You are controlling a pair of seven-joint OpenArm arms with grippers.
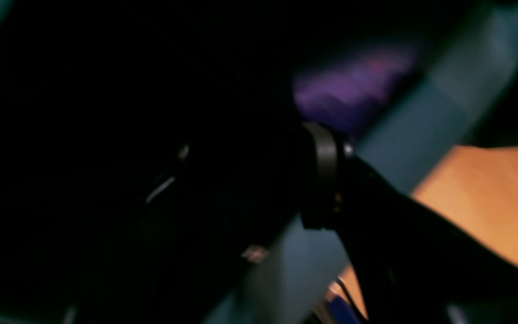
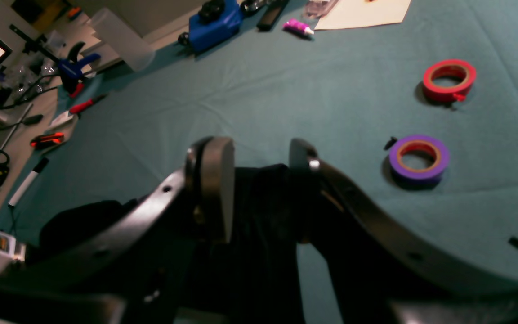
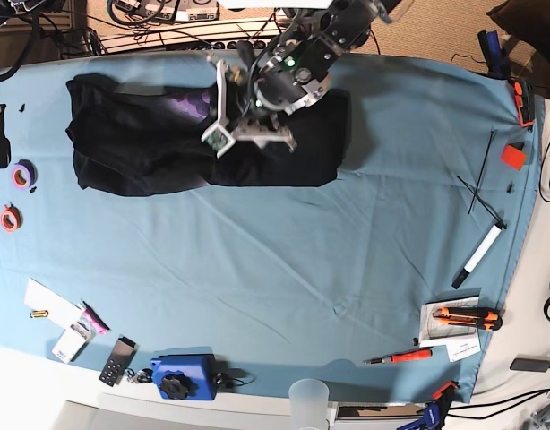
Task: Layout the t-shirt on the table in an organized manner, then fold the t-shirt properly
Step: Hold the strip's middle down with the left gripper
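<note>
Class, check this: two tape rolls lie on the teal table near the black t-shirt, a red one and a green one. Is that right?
Not quite. The right wrist view shows a red tape roll and a purple tape roll, not a green one. Both lie on the teal table near the black t-shirt.

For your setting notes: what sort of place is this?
Probably a workshop or lab bench: tape rolls, a utility knife and a screwdriver lie around the cloth-covered table, with cables at the far edge.

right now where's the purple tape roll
In the base view the purple tape roll lies near the table's left edge, just above the red tape roll and left of the t-shirt.
</note>
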